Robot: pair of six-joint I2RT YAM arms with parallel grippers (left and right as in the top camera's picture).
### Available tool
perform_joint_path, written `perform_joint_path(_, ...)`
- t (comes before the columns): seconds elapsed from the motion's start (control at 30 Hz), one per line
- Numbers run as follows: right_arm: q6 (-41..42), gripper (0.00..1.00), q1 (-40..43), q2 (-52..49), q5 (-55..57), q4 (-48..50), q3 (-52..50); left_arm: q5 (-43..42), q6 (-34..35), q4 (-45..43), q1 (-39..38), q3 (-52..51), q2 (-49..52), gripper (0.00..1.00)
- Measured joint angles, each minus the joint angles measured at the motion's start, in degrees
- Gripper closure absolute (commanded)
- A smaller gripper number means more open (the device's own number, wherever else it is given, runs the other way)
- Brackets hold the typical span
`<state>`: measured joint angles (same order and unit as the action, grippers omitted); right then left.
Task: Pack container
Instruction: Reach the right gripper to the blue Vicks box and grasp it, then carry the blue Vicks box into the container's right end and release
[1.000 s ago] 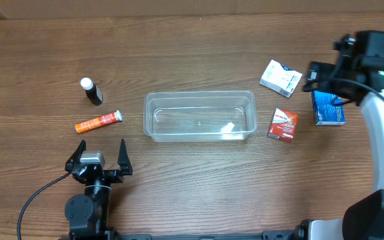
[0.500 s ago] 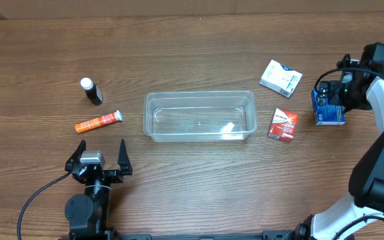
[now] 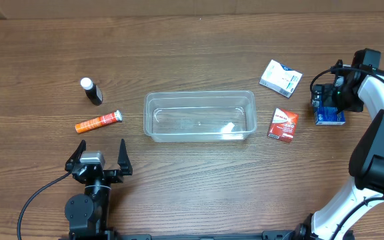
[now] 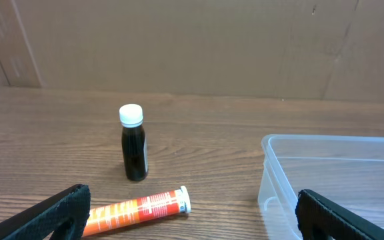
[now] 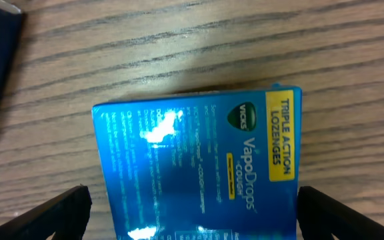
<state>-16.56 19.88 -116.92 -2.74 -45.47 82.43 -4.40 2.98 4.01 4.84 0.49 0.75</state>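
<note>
The clear plastic container [image 3: 200, 116] sits empty at the table's middle; its left end shows in the left wrist view [image 4: 325, 173]. My right gripper [image 3: 327, 101] is open right over a blue VapoDrops box [image 3: 330, 117], with a finger on either side of the box [image 5: 199, 167] and apart from it. My left gripper [image 3: 101, 160] is open and empty near the front edge, facing an orange tube [image 4: 139, 208] and a small dark bottle with a white cap [image 4: 134, 143].
A white and blue box [image 3: 281, 78] lies at the back right. A red and white box [image 3: 283, 125] lies right of the container. The orange tube [image 3: 99, 122] and the dark bottle [image 3: 91, 91] lie left of the container.
My right gripper has moved down and toward the front onto the blue box, which it now straddles. The left arm has not moved.
</note>
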Motion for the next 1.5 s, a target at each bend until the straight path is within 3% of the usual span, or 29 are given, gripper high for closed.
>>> perform_joint_path(0.17, 0.0, 0.01, 0.0, -2.4, 0.1, 0.0, 0.0, 0.0, 0.0, 0.0, 0.0, 0.0, 0.0, 0.00)
perform_joint_path(0.33, 0.7, 0.23, 0.0, -2.4, 0.2, -0.6, 0.1, 0.0, 0.0, 0.0, 0.0, 0.0, 0.0, 0.00)
perform_joint_path(0.37, 1.0, 0.35, 0.1, -2.4, 0.2, -1.0, 0.1, 0.0, 0.0, 0.0, 0.0, 0.0, 0.0, 0.00)
perform_joint_path(0.4, 1.2, 0.37, 0.1, -2.4, 0.2, -1.2, 0.3, 0.0, 0.0, 0.0, 0.0, 0.0, 0.0, 0.00)
perform_joint_path(0.7, 5.6, 0.30, 0.3, -2.2, 0.0, -3.3, 0.9, 0.0, 0.0, 0.0, 0.0, 0.0, 0.0, 0.00)
perform_joint_path(0.87, 6.3, 0.30, 0.3, -0.3, -1.5, -13.9, 5.9, 0.0, 0.0, 0.0, 0.0, 0.0, 0.0, 0.00)
perform_joint_path(1.0, 6.4, 0.30, -1.4, 7.3, -4.0, -21.8, 15.3, 0.0, 0.0, 0.0, 0.0, 0.0, 0.0, 0.00)
perform_joint_path(1.2, 10.9, 0.27, -15.8, 11.1, -5.2, -28.0, 18.4, 0.0, 0.0, 0.0, 0.0, 0.0, 0.0, 0.00)
perform_joint_path(1.5, 33.6, 0.27, -34.6, 11.1, -10.0, -30.5, 18.4, 0.0, 0.0, 0.0, 0.0, 0.0, 0.0, 0.00)
